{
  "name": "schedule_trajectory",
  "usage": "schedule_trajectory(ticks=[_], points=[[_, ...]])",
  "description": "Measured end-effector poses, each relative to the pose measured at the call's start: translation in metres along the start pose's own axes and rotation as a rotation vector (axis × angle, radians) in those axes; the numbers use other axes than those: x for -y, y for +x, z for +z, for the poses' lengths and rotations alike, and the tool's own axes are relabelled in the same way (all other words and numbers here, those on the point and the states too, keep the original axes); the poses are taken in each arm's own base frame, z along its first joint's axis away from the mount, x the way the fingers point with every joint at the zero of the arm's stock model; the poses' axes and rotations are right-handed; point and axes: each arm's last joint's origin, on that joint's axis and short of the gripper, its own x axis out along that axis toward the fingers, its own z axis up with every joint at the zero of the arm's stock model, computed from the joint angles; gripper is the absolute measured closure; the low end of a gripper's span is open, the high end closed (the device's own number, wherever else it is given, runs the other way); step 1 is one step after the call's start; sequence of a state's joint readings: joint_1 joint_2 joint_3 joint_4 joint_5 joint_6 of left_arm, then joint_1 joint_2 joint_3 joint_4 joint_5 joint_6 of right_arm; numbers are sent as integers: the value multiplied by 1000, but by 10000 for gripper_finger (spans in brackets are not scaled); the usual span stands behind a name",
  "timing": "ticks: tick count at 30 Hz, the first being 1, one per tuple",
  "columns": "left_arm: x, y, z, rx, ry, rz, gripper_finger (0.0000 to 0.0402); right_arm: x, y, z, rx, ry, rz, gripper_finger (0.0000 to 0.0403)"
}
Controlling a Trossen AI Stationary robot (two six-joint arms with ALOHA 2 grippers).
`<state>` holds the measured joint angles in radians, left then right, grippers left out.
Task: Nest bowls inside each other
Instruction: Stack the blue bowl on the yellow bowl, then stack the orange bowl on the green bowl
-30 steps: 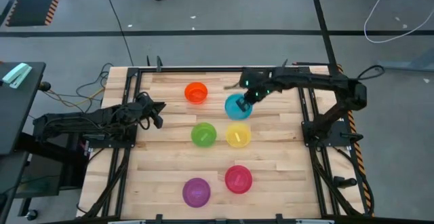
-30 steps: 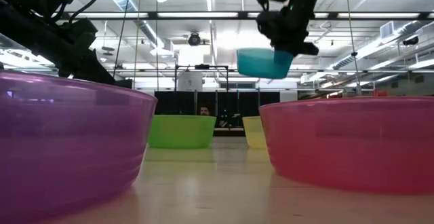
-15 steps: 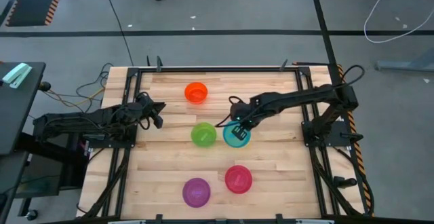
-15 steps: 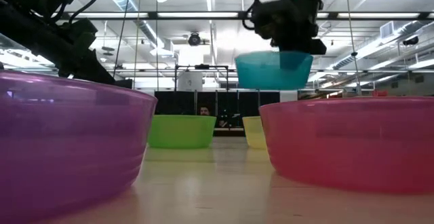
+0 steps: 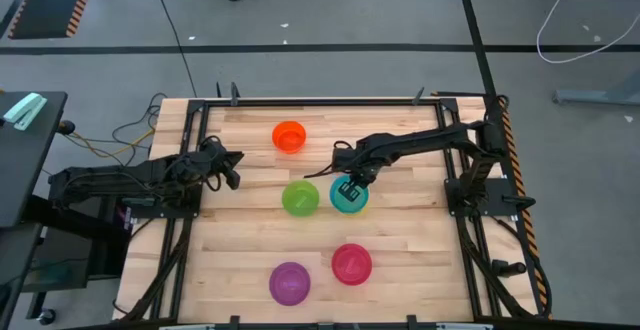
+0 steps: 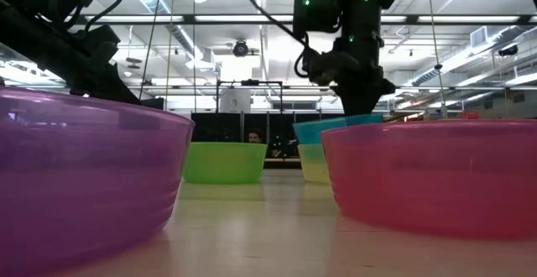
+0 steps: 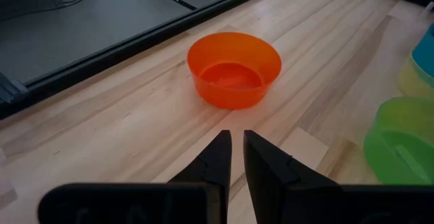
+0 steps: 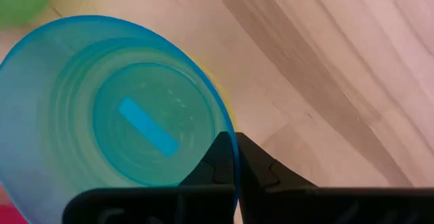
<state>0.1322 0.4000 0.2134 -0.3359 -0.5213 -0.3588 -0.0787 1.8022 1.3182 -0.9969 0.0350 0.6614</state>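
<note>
From my station I see the right end effector (image 5: 350, 187) reaching in over the middle of the wooden slatted surface (image 5: 400, 260), its fingers pinched narrow on the rim of the small round blue plastic bowl (image 5: 348, 197). In the right wrist view the rim of that bowl runs between the two dark fingertips (image 8: 218, 157), so I read it as gripped. The blue bowl sits in the small round yellow plastic bowl (image 6: 312, 163); in the low view a band of blue wall still shows above the yellow rim, and in the right wrist view a thin yellow edge peeks out around the blue one.

Just beside this pair, towards the left arm, stands the small round green plastic bowl (image 5: 299, 198), close to the blue bowl. The small round orange plastic bowl (image 5: 289, 136) stands alone towards the far edge of the surface, and the left wrist view has it straight ahead. Nearer the front edge, the small round magenta-pink plastic bowl (image 5: 351, 263) and the small round purple plastic bowl (image 5: 290, 282) stand near each other but apart.

The left end effector (image 5: 230, 168) waits at the left side of the surface, its fingers nearly together with only a slim gap, holding nothing.
</note>
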Motion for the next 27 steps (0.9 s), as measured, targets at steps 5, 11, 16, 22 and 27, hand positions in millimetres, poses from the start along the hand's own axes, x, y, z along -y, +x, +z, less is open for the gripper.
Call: schedule_trajectory(ticks=[5, 11, 16, 22, 27], points=[[0, 0, 0, 0, -4, 0, 358, -3, 11, 1, -39, -13, -1, 401], [0, 0, 0, 1, -5, 0, 362, -3, 11, 1, -39, 39, -3, 374], [0, 0, 0, 1, -6, 0, 358, -3, 10, 0, -41, 31, 4, 339], [0, 0, 0, 3, -8, -1, 364, -3, 8, 0, -39, 24, 10, 306], [3, 3, 3, 18, -31, -7, 364, -1, -1, -1, -7, 12, 13, 292]])
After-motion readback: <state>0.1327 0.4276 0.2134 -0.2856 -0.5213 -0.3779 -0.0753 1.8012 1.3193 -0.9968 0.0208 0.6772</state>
